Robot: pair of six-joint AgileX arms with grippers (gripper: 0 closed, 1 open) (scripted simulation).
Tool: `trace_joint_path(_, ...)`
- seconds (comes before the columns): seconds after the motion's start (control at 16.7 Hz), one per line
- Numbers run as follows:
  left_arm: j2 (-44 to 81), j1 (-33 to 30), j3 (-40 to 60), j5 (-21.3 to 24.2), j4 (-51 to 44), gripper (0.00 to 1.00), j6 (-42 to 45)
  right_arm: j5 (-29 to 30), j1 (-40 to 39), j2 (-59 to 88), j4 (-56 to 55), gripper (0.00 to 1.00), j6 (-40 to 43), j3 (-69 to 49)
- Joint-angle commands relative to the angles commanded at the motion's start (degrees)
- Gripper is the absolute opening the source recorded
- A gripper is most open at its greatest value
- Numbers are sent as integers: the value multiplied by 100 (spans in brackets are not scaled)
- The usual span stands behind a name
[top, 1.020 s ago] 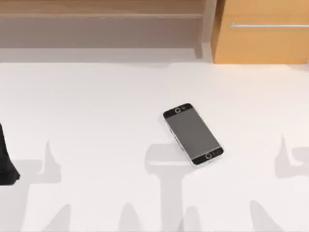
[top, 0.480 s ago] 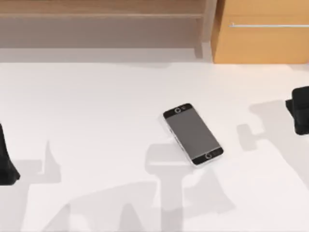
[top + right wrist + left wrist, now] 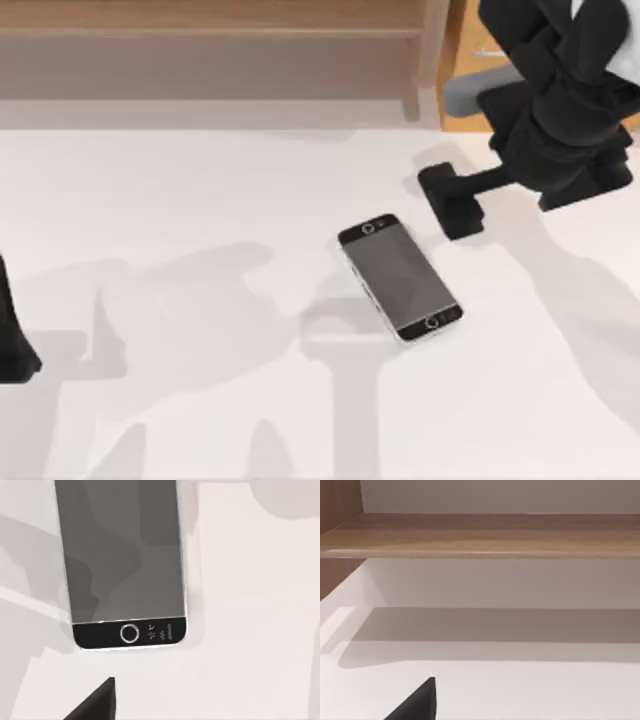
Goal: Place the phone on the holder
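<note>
From above, the surface (image 3: 200,200) is plain white, with a wooden shelf (image 3: 210,30) along its far edge and an orange-brown cabinet (image 3: 470,110) at the far right. One phone (image 3: 400,277) lies flat near the middle, screen up, turned diagonally. My right gripper (image 3: 452,203) hangs just beyond the phone's far right side, apart from it; whether it is released or clenched I cannot tell. My left arm (image 3: 12,335) sits parked at the left edge.

My left wrist view looks across the white surface toward the wooden shelf and a pale wall (image 3: 495,495).

My right wrist view looks down on the phone's grey screen and round home button (image 3: 129,633); the tiny marks beside it are unreadable.
</note>
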State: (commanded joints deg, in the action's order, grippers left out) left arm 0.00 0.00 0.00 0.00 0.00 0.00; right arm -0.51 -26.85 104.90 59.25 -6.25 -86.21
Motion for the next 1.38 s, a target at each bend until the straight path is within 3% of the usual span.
trace_joint_path(0.3,0,0,0,0,0,100,0,50,-460,1946,953,100,-148,-1932)
trace_joint_path(0.54,0,0,0,0,0,100,0,73,-645,2680,1283,100,-224,-2771)
trace_joint_path(1.02,0,0,0,0,0,100,0,74,-640,2757,1202,100,-221,-2740)
trace_joint_path(1.38,0,0,0,0,0,100,0,79,-662,3079,-21,100,-238,-1897)
